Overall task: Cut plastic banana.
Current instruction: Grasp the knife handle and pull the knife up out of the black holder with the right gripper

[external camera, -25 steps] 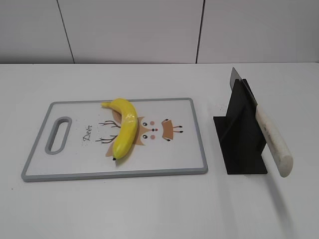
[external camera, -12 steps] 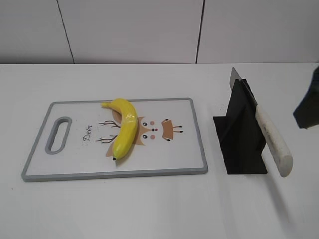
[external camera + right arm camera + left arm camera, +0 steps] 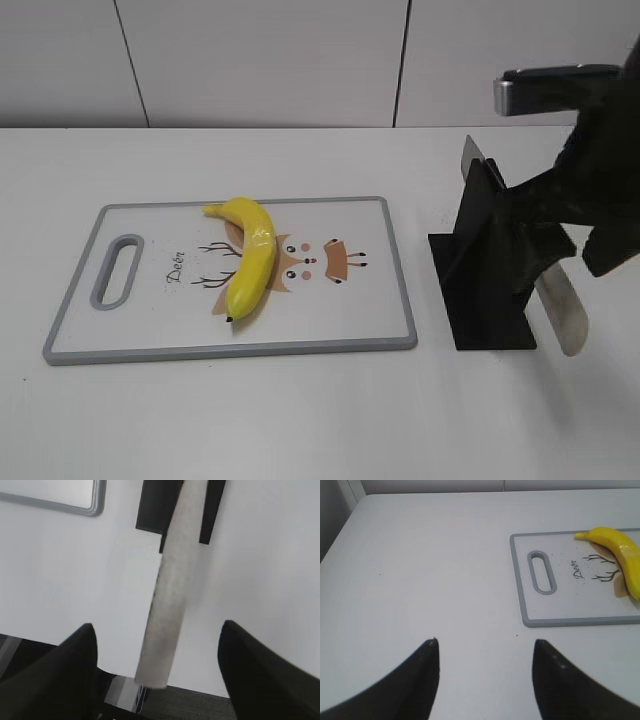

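Observation:
The plastic banana (image 3: 250,262) lies on the white, grey-rimmed cutting board (image 3: 340,310), its dark tip toward the front. In the left wrist view the banana (image 3: 620,542) and the board (image 3: 570,612) are at the right. A knife with a white handle (image 3: 565,315) rests slanted in a black stand (image 3: 485,290). My right gripper (image 3: 565,255) hovers over the handle. In the right wrist view it is open (image 3: 157,625), with the handle (image 3: 172,580) between the fingers, untouched. My left gripper (image 3: 485,641) is open and empty above bare table, left of the board.
The white table ends near the knife handle's end in the right wrist view, with dark floor below (image 3: 210,705). A white panelled wall (image 3: 260,60) stands behind the table. The board has a handle slot (image 3: 117,270) at its left end.
My right arm has come in from the right edge and now hangs over the knife handle and stand. The banana, board and knife have not moved.

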Controlling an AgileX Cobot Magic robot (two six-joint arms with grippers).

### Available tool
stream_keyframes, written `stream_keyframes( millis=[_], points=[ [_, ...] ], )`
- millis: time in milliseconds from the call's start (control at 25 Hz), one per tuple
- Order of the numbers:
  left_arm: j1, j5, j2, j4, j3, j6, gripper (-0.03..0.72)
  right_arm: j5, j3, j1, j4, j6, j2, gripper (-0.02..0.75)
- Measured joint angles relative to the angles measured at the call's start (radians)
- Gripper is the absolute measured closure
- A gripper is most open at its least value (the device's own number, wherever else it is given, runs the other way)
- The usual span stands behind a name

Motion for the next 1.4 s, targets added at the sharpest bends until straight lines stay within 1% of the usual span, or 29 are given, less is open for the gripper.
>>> stream_keyframes(
  millis=[200,320,440,600,720,800,840,920,1240,1400],
  points=[
    [0.000,-0.001,0.000,0.001,0.000,0.000,0.136,-0.038,-0.001,-0.011,0.000,0.020,0.117,0.167],
    [0.000,-0.001,0.000,0.001,0.000,0.000,0.136,-0.049,-0.001,-0.025,0.003,0.023,0.162,0.193],
    [0.000,-0.001,0.000,0.001,0.000,0.000,0.136,-0.059,0.001,-0.049,0.017,0.023,0.174,0.269],
    [0.000,-0.001,0.000,0.001,0.000,0.000,0.136,-0.060,0.004,-0.058,0.042,0.023,0.175,0.385],
    [0.000,-0.001,0.000,0.001,0.000,0.000,0.136,-0.060,0.004,-0.058,0.086,0.020,0.175,0.428],
    [0.000,-0.001,0.000,0.001,0.000,0.000,0.136,-0.060,0.004,-0.059,0.091,0.019,0.175,0.455],
    [0.000,-0.001,0.000,0.001,0.000,0.000,0.136,-0.059,0.004,-0.060,0.091,0.019,0.175,0.482],
    [0.000,-0.001,0.000,0.001,0.000,0.000,0.136,-0.054,0.004,-0.062,0.079,0.028,0.175,0.570],
    [0.000,-0.001,0.000,0.002,0.000,0.000,0.136,-0.053,0.004,-0.064,0.080,0.044,0.171,0.568],
    [0.000,-0.001,0.000,0.002,0.000,0.000,0.136,-0.044,0.004,-0.064,0.087,0.062,0.129,0.569]
  ],
)
